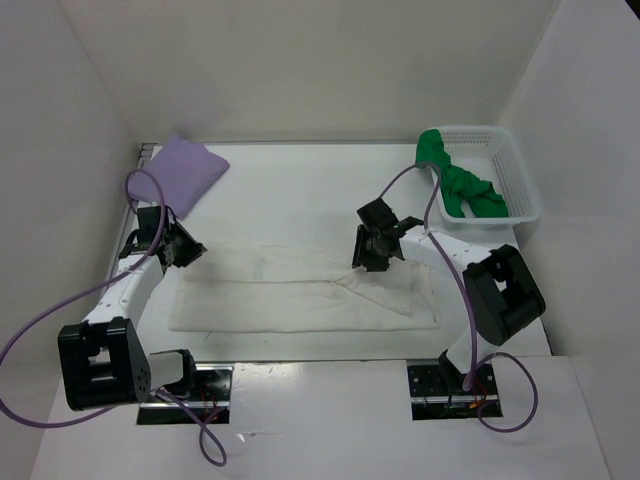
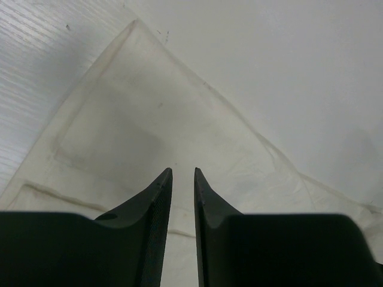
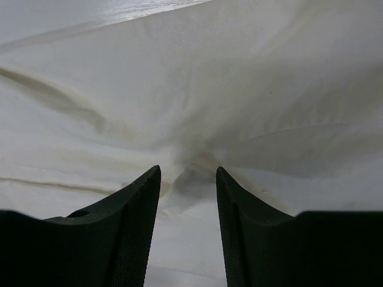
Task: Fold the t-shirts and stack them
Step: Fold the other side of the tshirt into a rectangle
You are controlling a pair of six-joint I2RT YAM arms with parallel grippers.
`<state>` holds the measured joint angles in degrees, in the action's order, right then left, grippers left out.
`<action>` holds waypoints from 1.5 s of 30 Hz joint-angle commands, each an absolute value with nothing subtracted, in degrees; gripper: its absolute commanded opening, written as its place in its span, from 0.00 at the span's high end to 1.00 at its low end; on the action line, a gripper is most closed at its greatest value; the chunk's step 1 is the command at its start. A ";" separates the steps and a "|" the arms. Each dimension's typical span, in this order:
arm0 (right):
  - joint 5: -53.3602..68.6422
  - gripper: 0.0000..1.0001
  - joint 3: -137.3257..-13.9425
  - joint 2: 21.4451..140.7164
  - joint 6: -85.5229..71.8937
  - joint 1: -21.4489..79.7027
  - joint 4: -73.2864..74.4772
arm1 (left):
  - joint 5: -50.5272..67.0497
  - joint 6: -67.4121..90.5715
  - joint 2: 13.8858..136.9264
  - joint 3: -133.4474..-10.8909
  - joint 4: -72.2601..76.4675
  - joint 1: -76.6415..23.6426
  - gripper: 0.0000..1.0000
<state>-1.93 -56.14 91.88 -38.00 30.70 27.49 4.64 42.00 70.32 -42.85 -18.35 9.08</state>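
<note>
A white t-shirt (image 1: 300, 300) lies flat in a long strip across the near middle of the table. My left gripper (image 1: 186, 250) hovers over its left end. In the left wrist view the jaws (image 2: 181, 172) stand a narrow gap apart with nothing between them, and a corner of the white shirt (image 2: 149, 119) lies below. My right gripper (image 1: 376, 250) is over the shirt's far edge, open; a small raised pucker of white cloth (image 3: 194, 173) sits between its tips (image 3: 188, 170). A folded lavender t-shirt (image 1: 185, 170) rests at the far left. A green t-shirt (image 1: 462, 185) lies crumpled in the basket.
The white mesh basket (image 1: 515, 170) stands at the far right corner, against the right wall. White walls close in the table on three sides. Purple cables loop from both arms near the bases.
</note>
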 commanded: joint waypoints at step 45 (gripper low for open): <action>8.36 0.86 -47.91 79.10 -42.44 33.93 28.42 | 10.97 44.99 80.06 -47.02 -8.88 3.08 0.72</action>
